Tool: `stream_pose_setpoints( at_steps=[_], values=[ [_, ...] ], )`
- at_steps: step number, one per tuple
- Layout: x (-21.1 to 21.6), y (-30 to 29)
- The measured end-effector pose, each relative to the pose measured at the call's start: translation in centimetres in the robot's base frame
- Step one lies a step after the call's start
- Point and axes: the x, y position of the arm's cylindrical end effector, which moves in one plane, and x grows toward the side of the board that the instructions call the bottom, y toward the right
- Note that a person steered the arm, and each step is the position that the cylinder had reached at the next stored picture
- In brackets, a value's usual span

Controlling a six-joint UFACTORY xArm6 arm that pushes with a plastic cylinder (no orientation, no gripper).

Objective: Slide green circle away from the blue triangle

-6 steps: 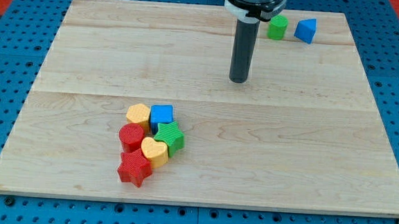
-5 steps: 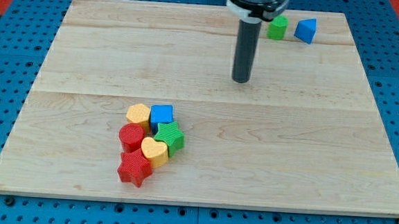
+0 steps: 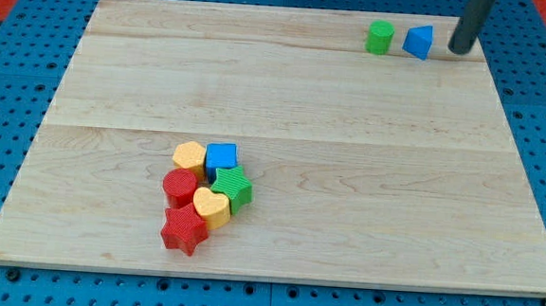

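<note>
The green circle [image 3: 380, 37] stands near the board's top edge, right of centre. The blue triangle [image 3: 417, 41] stands just to its right, a small gap between them. My tip [image 3: 461, 51] is at the view's top right, to the right of the blue triangle and apart from it. The rod rises out of the view's top.
A cluster sits lower left of centre: yellow hexagon [image 3: 189, 155], blue cube [image 3: 221, 157], red circle [image 3: 179, 186], green star [image 3: 233, 188], yellow heart [image 3: 211, 207], red star [image 3: 184, 229]. The wooden board [image 3: 284, 125] lies on a blue pegboard; its right edge is close to my tip.
My tip has moved from the board's upper middle to the view's top right, past the blue triangle. No block has moved.
</note>
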Motion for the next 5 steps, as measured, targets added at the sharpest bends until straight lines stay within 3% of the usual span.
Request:
stream_pose_setpoints(
  at_steps=[1,3,5],
  values=[
    [-0.1,-3.2],
    [-1.2,-19.5],
    [-3.6,-13.4]
  ],
)
